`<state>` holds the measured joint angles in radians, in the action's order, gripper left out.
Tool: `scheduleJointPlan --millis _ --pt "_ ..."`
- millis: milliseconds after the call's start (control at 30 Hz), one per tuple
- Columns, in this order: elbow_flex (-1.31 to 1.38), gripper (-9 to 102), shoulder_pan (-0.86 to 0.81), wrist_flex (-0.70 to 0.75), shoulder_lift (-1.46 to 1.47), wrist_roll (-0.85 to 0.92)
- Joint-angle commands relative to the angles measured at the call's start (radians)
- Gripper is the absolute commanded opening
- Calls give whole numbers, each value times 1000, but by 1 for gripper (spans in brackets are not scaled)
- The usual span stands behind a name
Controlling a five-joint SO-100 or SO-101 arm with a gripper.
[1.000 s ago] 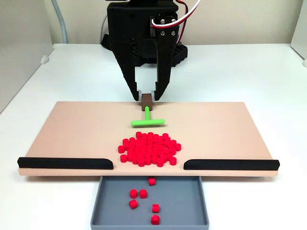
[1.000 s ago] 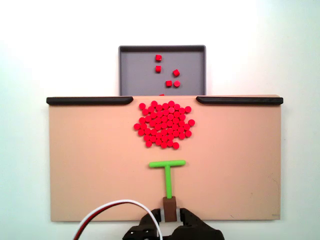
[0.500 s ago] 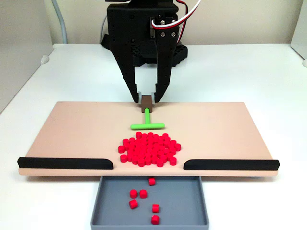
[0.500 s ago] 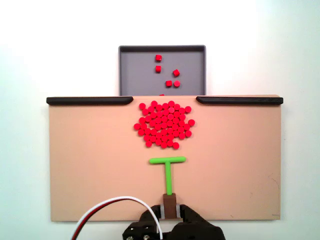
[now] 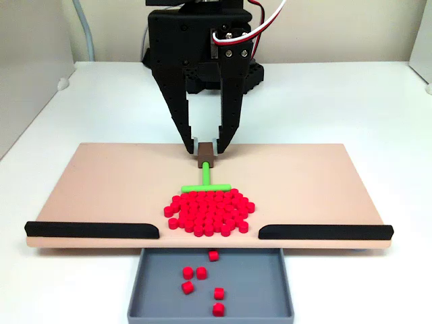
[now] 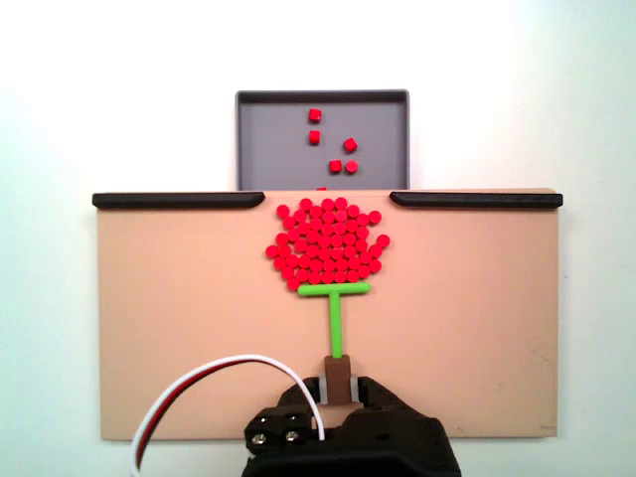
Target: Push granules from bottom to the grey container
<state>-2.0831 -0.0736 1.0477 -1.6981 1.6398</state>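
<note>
end effector [image 5: 204, 149] clamped on pusher [image 5: 205, 182] block | bar touching granules [image 6: 327, 239] | grey container [image 6: 268, 149]: five visible from above

One beige board [image 6: 179, 328] carrying two black strips [image 6: 179, 200], one green T-shaped pusher [image 6: 335, 308] and one gripper [image 5: 204, 145]. One grey container [image 6: 268, 139] holding six loose granules [image 5: 202, 273]; several dozen more, too dense to count exactly, in one cluster at mid-frame

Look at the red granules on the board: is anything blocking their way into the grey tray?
Nothing visible does. The granules lie in line with the open gap between the two black strips, and the grey tray sits just beyond it. The green pusher, held by the claw, is behind the pile.
</note>
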Motion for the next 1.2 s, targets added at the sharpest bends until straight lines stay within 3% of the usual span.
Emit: scheduleJointPlan --millis 0,1167 --pt "17 0 11 -6 40 -14" --pt "183 0 31 43 78 -44"
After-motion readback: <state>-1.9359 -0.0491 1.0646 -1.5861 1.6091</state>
